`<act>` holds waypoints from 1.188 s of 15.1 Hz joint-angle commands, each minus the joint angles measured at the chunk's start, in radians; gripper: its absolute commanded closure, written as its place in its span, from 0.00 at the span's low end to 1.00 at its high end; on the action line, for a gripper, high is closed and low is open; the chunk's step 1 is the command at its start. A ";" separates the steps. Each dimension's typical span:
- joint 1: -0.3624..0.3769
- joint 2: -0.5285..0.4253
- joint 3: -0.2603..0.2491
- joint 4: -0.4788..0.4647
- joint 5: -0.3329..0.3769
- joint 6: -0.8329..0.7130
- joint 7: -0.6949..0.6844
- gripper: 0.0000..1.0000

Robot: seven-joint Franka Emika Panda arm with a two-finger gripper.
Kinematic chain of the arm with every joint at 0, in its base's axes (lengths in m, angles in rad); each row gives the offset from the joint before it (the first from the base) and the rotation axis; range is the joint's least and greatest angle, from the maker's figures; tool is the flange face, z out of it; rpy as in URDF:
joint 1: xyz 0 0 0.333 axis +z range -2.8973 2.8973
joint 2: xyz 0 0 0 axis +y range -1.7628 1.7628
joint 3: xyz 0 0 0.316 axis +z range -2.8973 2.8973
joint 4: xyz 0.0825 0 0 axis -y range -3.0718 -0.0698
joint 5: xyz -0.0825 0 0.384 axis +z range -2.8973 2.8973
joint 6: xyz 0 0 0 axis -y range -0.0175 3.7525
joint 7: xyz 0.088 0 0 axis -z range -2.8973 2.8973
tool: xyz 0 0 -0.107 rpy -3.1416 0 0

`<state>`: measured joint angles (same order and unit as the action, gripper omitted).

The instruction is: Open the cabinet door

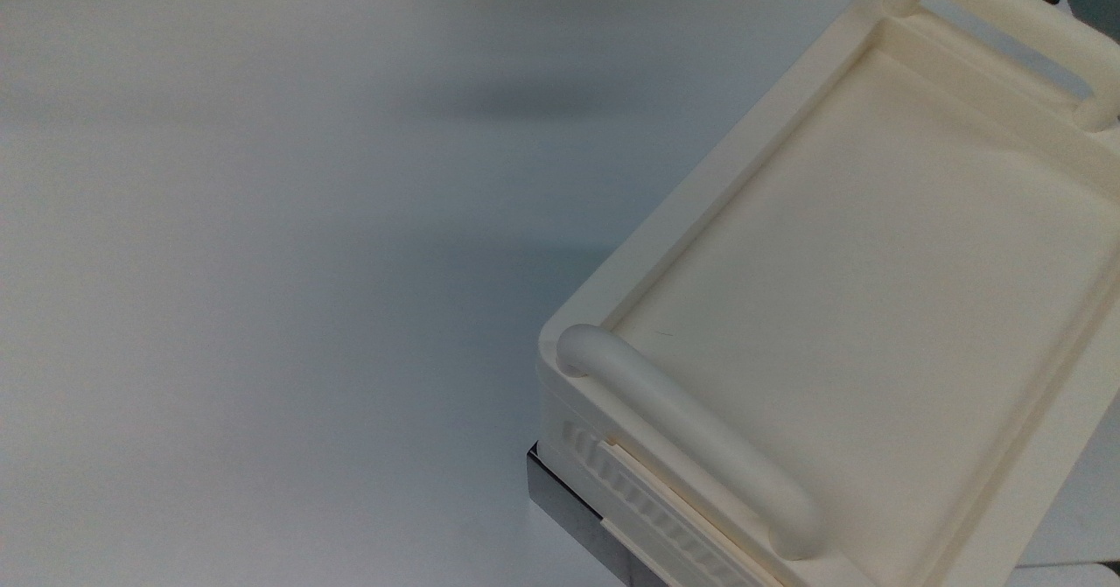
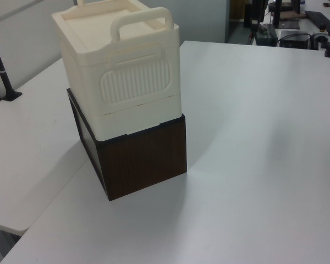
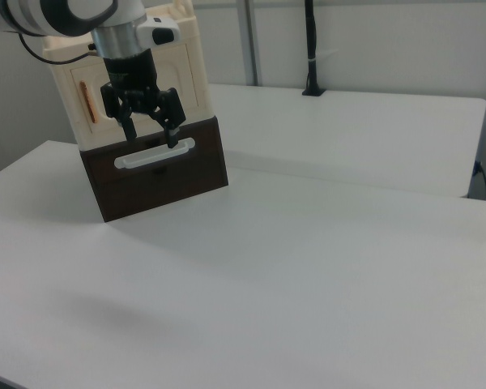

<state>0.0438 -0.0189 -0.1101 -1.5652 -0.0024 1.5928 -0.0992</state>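
Note:
The cream cabinet [image 3: 190, 57] stands on a dark brown box [image 3: 158, 185] at the right view's far left. Its front is the cabinet door [image 3: 188, 85], shut flat, with a copper-orange bar handle [image 3: 87, 101] near the right view's left edge. My gripper [image 3: 152, 136] hangs open just in front of the door's lower part, right of the orange handle, fingertips down over the box's white handle [image 3: 154, 154]. It holds nothing. The top view looks down on the cabinet's recessed top [image 1: 875, 290] and its thick rounded handles [image 1: 700, 434]. The left view faces the cabinet's ribbed side [image 2: 133, 82].
The white table [image 3: 308, 267] spreads wide in front of the box. A second table [image 3: 373, 138] lies behind, with a black pole [image 3: 310, 49] clamped to it. The same black pole [image 2: 1, 69] stands at the left view's left edge.

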 commanded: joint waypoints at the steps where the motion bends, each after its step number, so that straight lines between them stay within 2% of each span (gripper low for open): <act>1: 0.008 -0.007 -0.003 -0.016 0.013 0.021 -0.004 0.00; 18: 0.004 -0.007 -0.003 -0.016 0.015 0.019 -0.016 0.00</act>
<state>0.0439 -0.0162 -0.1071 -1.5652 -0.0024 1.5928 -0.0992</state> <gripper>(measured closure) 0.000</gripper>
